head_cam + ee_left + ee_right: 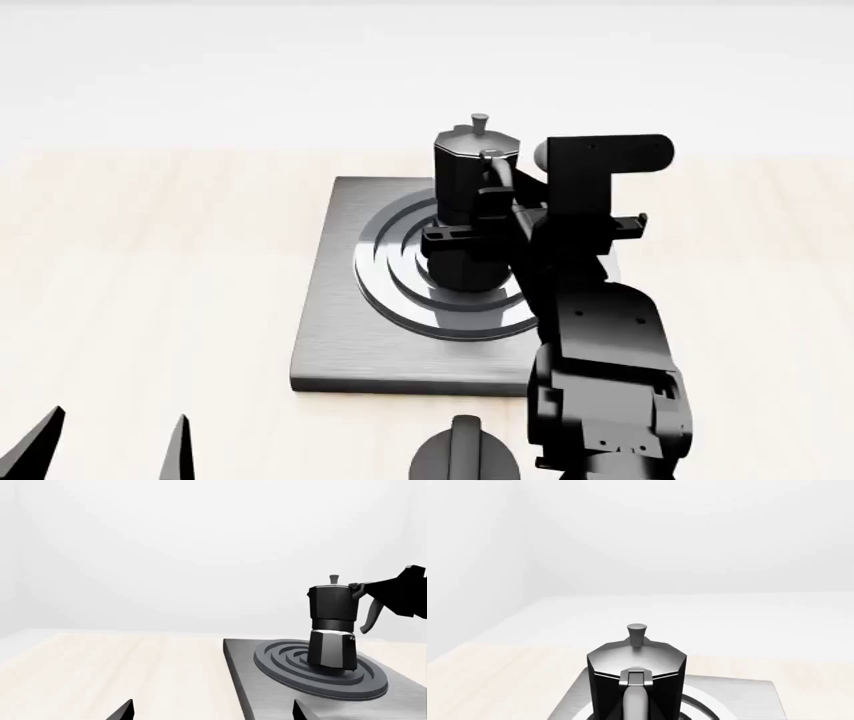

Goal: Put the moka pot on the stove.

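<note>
Standing upright on the burner rings of the stove (pixel 334 340): the moka pot (pixel 331 627). Reaching its handle, the right gripper (pixel 497 212), jaws hidden, impossible to tell whether pinching. Letting go gently, lifting straight away without nudging.

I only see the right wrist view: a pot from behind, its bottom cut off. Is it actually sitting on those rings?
Observer: Yes. The left wrist view shows the moka pot with its base on the ringed burner of the stove.
Operator: Is something holding it?
Observer: The right gripper meets the top of its handle. I cannot tell whether it clamps.
Operator: And the other arm?
Observer: The left gripper is open, away from the stove, touching nothing.
</note>
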You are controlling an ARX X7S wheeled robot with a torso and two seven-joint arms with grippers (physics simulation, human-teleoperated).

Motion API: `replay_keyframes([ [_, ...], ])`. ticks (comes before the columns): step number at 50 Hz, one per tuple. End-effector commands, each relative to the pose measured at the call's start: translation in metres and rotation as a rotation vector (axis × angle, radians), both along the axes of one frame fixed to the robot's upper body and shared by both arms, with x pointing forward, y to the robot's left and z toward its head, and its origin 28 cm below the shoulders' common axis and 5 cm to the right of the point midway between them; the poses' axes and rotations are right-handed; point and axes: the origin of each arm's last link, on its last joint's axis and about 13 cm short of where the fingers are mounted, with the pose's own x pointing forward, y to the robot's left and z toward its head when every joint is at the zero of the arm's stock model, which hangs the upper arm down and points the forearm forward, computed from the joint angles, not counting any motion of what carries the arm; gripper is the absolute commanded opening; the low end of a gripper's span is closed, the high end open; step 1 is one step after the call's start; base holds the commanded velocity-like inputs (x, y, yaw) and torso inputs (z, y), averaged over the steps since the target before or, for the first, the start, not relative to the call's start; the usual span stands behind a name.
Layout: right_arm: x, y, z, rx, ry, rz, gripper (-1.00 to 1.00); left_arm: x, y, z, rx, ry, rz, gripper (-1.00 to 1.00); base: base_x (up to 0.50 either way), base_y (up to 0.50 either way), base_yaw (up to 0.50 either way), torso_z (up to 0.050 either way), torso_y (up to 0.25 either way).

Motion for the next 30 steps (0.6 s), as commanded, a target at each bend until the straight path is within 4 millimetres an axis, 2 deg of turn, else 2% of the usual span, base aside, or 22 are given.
replay_keyframes([
  [1, 0.001, 0.0, 0.003, 0.029, -0.011, -0.002, -1.0, -0.001, 0.0, 0.001, -0.001, -0.002, -0.001, 1.0, 0.0, 0.0, 0.0, 0.0, 0.0],
  [30, -0.009, 0.004, -0.024, 0.006, 0.083, 0.041, -1.0, -0.001, 0.0, 0.001, 0.0, -0.003, -0.002, 1.0, 0.0, 0.0, 0.0, 0.0, 0.0],
])
